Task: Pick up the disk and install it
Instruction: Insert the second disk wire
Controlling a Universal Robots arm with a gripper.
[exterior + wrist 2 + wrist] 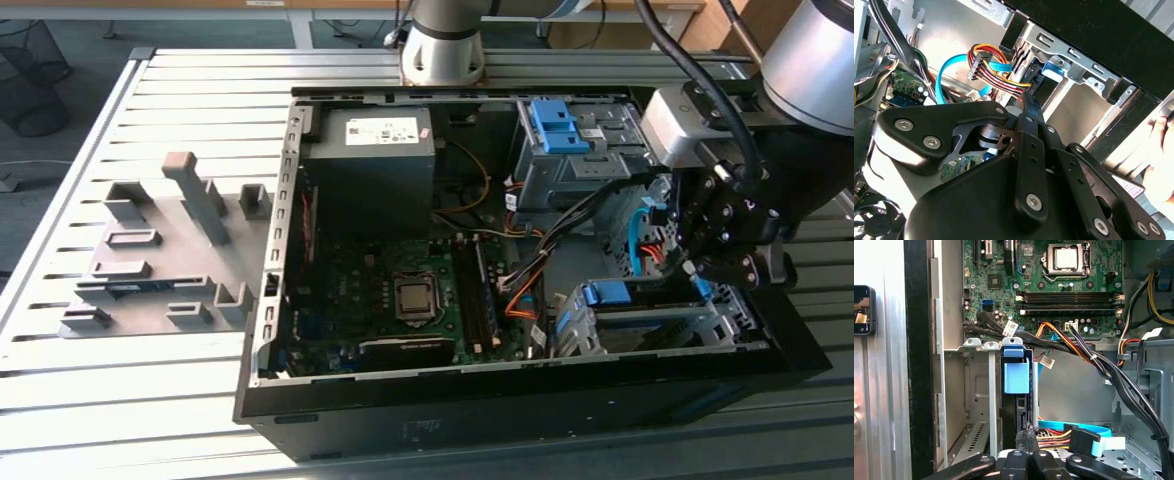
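Pincer [1027,432] [714,272] [1026,100] is down inside the open computer case [534,362]. Its two fingers are pressed together with no gap; we can't tell if anything is pinched between them. The tips meet the near end of the disk [1016,376], which sits edge-on in a slot of the metal drive cage [979,345] straight ahead of the pincer. The disk's blue plastic end sticks up past the cage rim. In the exterior view the disk [621,293] shows as a blue strip on top of the cage [667,325], right under the pincer.

Just beside the fingertips is a bundle of red, yellow and orange wires [1054,432] [989,65], with a flat blue cable [1099,432] [946,70] next to it.

Beyond the cage lies the green circuit board [1054,285] [400,290]. Farther from the pincer are a second cage with a blue latch [554,130] and a dark grey box [374,160].

The case stands on a slatted metal counter [134,400]. A grey block fixture [160,260] sits well away from the pincer on the far side of the case.
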